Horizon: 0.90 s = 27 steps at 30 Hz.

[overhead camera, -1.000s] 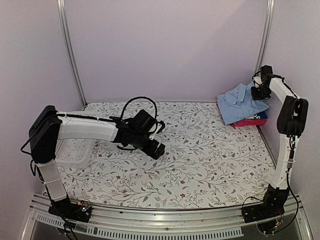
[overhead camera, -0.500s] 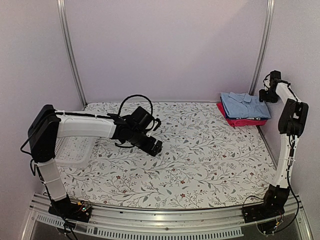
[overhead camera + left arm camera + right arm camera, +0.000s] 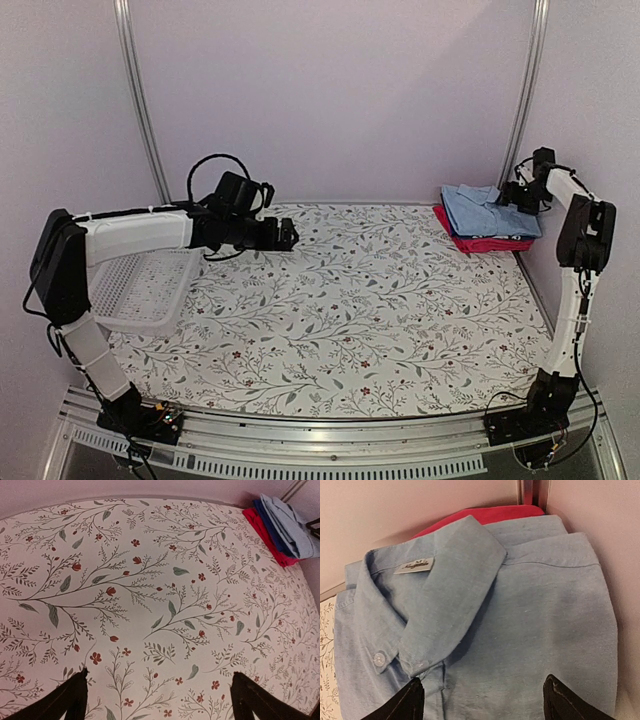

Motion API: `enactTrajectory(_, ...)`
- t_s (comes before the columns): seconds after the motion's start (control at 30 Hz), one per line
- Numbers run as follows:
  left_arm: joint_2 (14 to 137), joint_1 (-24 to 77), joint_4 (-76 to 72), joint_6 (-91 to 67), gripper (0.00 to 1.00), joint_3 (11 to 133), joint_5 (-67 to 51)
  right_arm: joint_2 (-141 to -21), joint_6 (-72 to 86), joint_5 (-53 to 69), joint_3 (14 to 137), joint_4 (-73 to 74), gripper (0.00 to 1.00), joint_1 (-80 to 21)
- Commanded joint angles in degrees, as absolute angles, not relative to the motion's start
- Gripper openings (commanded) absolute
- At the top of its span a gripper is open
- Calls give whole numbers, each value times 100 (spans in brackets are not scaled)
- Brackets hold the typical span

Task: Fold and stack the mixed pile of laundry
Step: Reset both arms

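The laundry lies folded in one stack at the table's far right corner: a light-blue collared shirt (image 3: 487, 209) on top, a royal-blue layer (image 3: 271, 522) under it, a red-pink garment (image 3: 488, 243) at the bottom. My right gripper (image 3: 517, 196) hovers just over the light-blue shirt (image 3: 520, 625), jaws spread wide, nothing between them. My left gripper (image 3: 289, 234) is open and raised above the floral cover at the back left, far from the stack (image 3: 285, 527). Its fingertips (image 3: 75, 695) frame bare cover only.
A white perforated basket (image 3: 140, 290) sits at the table's left edge under my left arm. The floral table cover (image 3: 370, 310) spans the whole table. Metal frame posts (image 3: 525, 90) and the walls close in behind and beside the stack.
My right gripper let go of the light-blue shirt, which now lies flat on the stack, and its jaws opened. My left arm lifted and swung back toward the far left.
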<state>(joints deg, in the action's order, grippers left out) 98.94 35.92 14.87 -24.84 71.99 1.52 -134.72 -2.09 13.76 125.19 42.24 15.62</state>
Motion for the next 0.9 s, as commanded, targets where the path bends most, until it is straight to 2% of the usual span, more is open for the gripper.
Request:
enactTrajectory(0.0,9727,3399,1218,-2761,100,7275,-151,-12681,175,1303,12455,3803,83,1079)
enactTrajectory(0.17,9776,3363,1479,-2621,100,7462,-18,-12249,196,349,12367,3787,90,600)
enactTrajectory(0.27,9745,3302,1528,-2563,100,7583,-329,-11897,207,590,11992,3837,92,350)
enactTrajectory(0.57,9738,3363,1453,-2603,100,7616,-1518,-10132,799,2643,9455,3145,95,-615)
enactTrajectory(0.7,9518,3533,1171,-2749,100,6896,-1553,-9344,1181,3409,7775,2431,99,-1097)
enactTrajectory(0.87,9066,3875,692,-3108,100,5755,-1319,-8380,1508,3528,5674,1609,99,-1664)
